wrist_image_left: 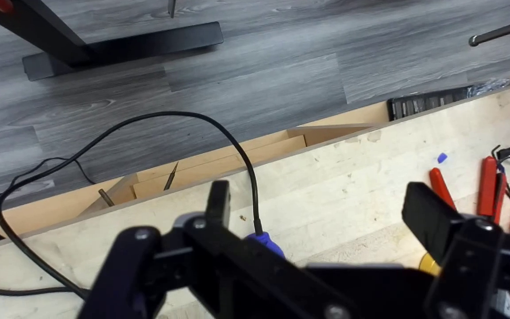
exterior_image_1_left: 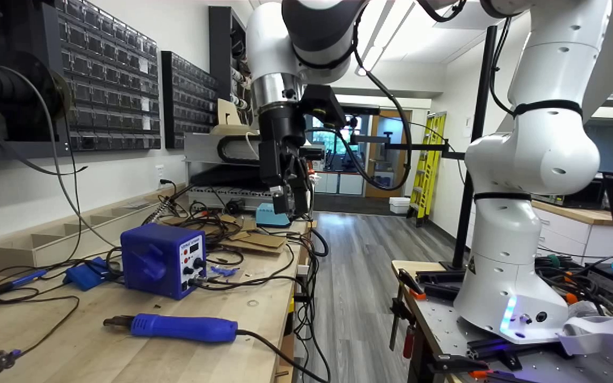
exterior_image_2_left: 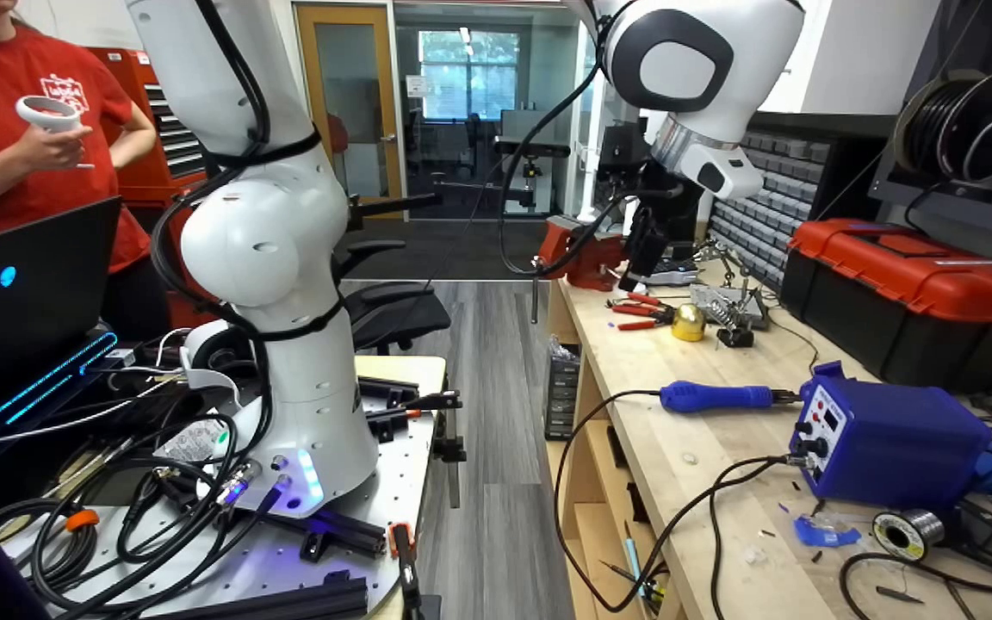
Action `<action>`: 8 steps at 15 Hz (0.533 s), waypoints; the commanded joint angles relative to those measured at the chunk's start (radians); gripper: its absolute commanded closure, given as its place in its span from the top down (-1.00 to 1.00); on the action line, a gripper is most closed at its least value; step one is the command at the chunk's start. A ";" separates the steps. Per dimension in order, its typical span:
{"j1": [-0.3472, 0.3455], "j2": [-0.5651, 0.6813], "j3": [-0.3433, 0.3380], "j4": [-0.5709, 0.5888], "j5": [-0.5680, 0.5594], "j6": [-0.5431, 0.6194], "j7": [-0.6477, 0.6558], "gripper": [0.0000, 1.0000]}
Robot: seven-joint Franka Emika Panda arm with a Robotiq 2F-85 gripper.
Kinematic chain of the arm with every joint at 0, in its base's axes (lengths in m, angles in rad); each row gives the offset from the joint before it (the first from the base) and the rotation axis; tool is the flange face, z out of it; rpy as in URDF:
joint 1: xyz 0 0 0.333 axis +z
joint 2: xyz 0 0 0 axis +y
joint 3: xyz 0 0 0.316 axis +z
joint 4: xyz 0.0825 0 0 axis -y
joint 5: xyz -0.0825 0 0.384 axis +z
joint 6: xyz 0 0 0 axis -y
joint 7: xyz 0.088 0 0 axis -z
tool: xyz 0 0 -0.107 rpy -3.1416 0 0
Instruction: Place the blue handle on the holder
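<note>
The blue handle (exterior_image_1_left: 184, 327), with a dark metal nozzle and a black cord, lies on the wooden bench in both exterior views (exterior_image_2_left: 716, 396). The holder, a blue box-shaped unit (exterior_image_1_left: 149, 260) with a pale knobbed panel, stands beside it, apart from it; it also shows in an exterior view (exterior_image_2_left: 901, 448). My gripper (wrist_image_left: 316, 192) is open and empty, pointing down above the bench. In the wrist view only the handle's cord end (wrist_image_left: 266, 243) shows behind one finger; the rest is hidden by the gripper, and the holder is out of view. The gripper also shows in both exterior views (exterior_image_1_left: 289, 202) (exterior_image_2_left: 631, 280).
Red-handled pliers (exterior_image_2_left: 642, 312) and a brass ball (exterior_image_2_left: 688, 323) lie on the bench beyond the handle, near a red vise (exterior_image_2_left: 584, 254). A red-lidded toolbox (exterior_image_2_left: 918, 293) stands at the wall. Cables (exterior_image_1_left: 221, 229) and cardboard (exterior_image_1_left: 256, 242) lie past the holder. The cord hangs over the bench edge.
</note>
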 commanded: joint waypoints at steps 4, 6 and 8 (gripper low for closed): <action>0.004 0.073 0.029 0.001 -0.084 0.144 -0.055 1.00; 0.007 0.105 0.037 0.000 -0.115 0.227 -0.074 1.00; 0.011 0.141 0.045 0.005 -0.146 0.294 -0.093 1.00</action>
